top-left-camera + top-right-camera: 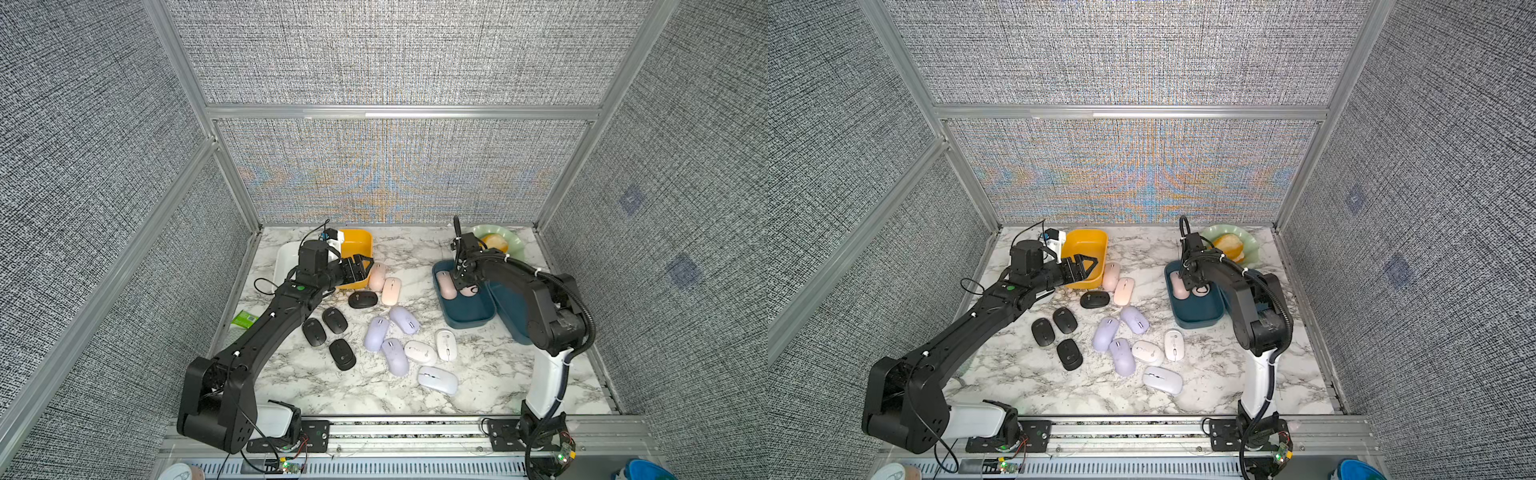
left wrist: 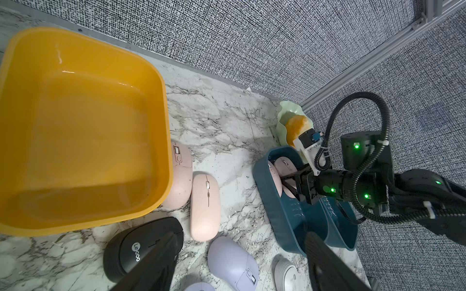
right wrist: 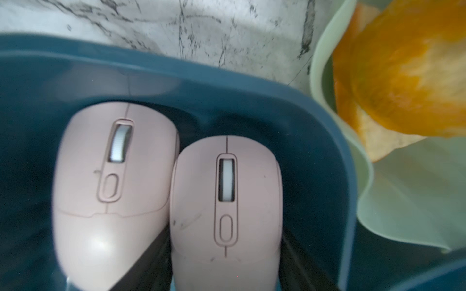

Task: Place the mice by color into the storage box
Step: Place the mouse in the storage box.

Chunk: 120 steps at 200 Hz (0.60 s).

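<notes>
Right arm (image 1: 540, 299) folded forward, wrist down in blue box (image 1: 465, 313) at 2 o'clock; right jaws straddle a pink mouse (image 3: 224, 214) lying there, grip cannot be told. Left arm (image 1: 266, 328) stretched to yellow box (image 1: 357, 243), 11 o'clock; left jaws wide, empty.

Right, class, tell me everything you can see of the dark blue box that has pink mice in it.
The dark blue box is a smooth, glossy, plastic-looking tub with rounded corners and a rolled rim, open-topped, upright on the marble table at the robot's right. Two pink mice lie side by side inside, wheels up. The right gripper reaches in, straddling one. A pale green dish sits at its far corner.
</notes>
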Motion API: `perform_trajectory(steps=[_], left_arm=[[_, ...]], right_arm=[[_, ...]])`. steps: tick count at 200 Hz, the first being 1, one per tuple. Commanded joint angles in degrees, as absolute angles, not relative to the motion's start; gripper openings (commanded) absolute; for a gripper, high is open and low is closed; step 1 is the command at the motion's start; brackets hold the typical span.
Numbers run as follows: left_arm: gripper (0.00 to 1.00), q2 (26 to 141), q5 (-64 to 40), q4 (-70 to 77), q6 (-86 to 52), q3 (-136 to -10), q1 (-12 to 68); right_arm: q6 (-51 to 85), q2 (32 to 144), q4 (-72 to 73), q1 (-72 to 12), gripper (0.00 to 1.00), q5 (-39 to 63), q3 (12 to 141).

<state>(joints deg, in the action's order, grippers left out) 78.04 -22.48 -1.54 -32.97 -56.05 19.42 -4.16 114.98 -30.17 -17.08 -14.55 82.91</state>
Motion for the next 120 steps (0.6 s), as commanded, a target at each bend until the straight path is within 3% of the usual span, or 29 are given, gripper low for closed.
perform_trajectory(steps=[1,60,120], left_arm=[[0.81,78.17,-22.62,-0.53,-32.52,-56.73,19.42],[0.81,78.37,-21.87,-0.92,-32.16,-56.76,19.67],[0.81,77.93,-21.14,-1.57,-31.91,-57.08,19.86]], right_arm=[[-3.64,115.3,-30.66,-17.39,0.61,-14.16,82.97],[-1.89,113.31,-30.52,-17.72,0.68,-14.41,83.19],[2.36,107.91,-33.25,-21.91,0.67,-19.36,82.75]])
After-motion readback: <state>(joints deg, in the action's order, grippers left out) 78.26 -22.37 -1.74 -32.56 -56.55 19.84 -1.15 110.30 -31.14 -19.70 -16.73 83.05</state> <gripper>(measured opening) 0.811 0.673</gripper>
